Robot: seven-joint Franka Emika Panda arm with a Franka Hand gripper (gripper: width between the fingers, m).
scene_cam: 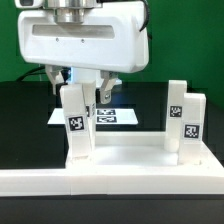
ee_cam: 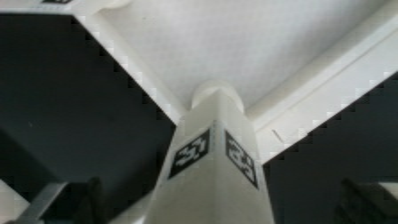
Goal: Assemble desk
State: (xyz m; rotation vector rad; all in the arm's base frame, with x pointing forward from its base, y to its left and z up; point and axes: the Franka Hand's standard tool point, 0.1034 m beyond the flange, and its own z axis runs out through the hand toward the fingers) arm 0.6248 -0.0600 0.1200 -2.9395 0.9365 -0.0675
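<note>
Green backdrop and black surface [scene_cam: 20, 125] frame the desk top [scene_cam: 110, 165], lying inverted at six o'clock so legs seat in corner sockets; the fingers [scene_cam: 80, 88] stand wide, holding nothing, above the left-hand leg [scene_cam: 76, 125].

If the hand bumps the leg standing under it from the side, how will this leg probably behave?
The leg looks like stiff white plastic, so it would probably not bend. It is tall and narrow and stands upright on the desk top, so it may tip if it is not yet fixed there. The open hand hangs just above it; its smooth sides might slip.
</note>
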